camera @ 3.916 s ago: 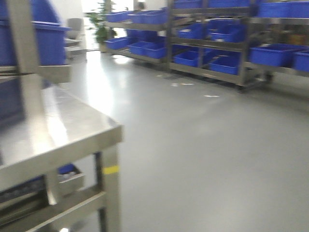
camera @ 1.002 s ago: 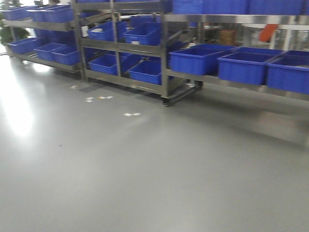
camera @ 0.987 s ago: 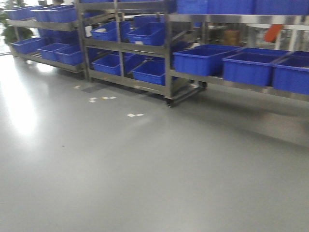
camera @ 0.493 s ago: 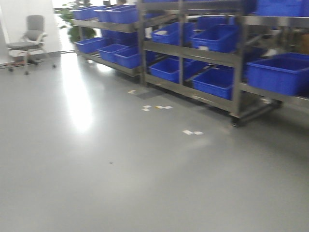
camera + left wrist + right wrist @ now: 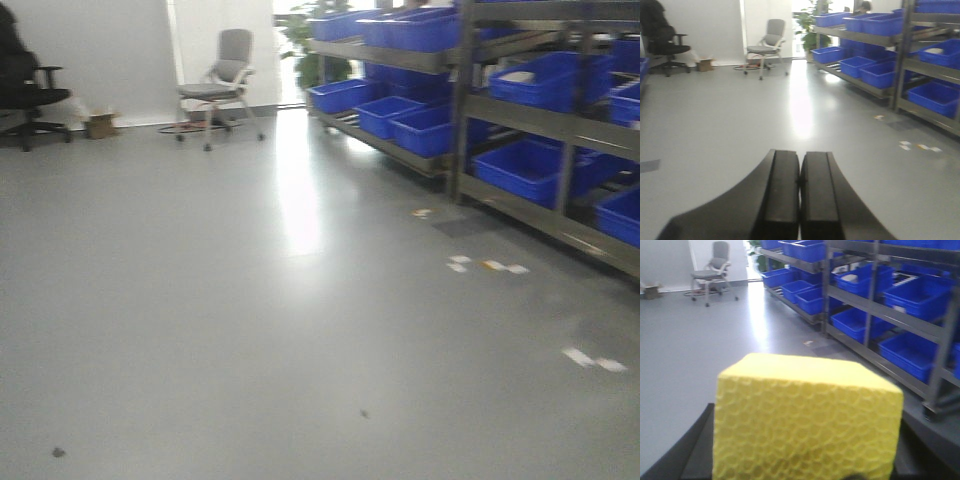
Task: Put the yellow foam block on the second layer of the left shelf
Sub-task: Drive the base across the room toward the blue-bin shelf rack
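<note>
My right end effector [image 5: 807, 437] has hold of the yellow foam block [image 5: 807, 410]. In the right wrist view the block fills the foreground, its pitted front face towards the camera and its top face level. My dark fingers [image 5: 696, 452] show on either side of it, low in the picture. The block hides where the pads meet the foam, so I take it to be pinched between them rather than seeing the contact itself. It is up off the floor [image 5: 200, 300], well apart from the steel racks [image 5: 870, 325] on the right.

My left end effector [image 5: 800, 160] carries nothing. Its two black fingers are pressed together along their length, with only a thin seam between them.

The racks run along the right side of the room, and blue bins [image 5: 917, 295] sit on their tiers. From here I cannot tell which tier is the left shelf's second layer. A few paper scraps [image 5: 487, 265] lie on the grey floor just in front of the racks. Against the far wall a grey chair [image 5: 222, 75] stands beside a bright doorway, a black chair [image 5: 25, 85] is further left, and a plant [image 5: 812, 22] stands at the far end of the racks.
</note>
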Robot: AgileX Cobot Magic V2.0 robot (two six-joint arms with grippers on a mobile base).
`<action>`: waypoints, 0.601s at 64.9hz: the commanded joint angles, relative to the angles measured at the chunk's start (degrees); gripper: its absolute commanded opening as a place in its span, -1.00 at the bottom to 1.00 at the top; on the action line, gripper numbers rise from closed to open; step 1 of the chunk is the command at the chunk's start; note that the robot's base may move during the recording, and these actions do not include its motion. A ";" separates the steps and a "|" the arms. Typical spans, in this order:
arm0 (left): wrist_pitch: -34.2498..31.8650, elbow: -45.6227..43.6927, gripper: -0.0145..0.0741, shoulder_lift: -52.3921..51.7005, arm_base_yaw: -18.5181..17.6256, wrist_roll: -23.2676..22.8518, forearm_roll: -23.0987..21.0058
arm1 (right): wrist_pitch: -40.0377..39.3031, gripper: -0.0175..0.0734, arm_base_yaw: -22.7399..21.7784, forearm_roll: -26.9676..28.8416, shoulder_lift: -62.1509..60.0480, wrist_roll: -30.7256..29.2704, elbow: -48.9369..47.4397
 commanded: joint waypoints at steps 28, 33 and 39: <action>-5.04 1.48 -0.36 0.46 -0.14 -0.22 -0.13 | -5.00 -0.21 -0.34 -1.09 1.04 -0.63 -1.52; -5.04 1.48 -0.36 0.46 -0.14 -0.22 -0.13 | -5.00 -0.21 -0.34 -1.09 1.04 -0.63 -1.52; -5.04 1.48 -0.36 0.46 -0.14 -0.22 -0.13 | -5.00 -0.21 -0.34 -1.09 1.04 -0.63 -1.52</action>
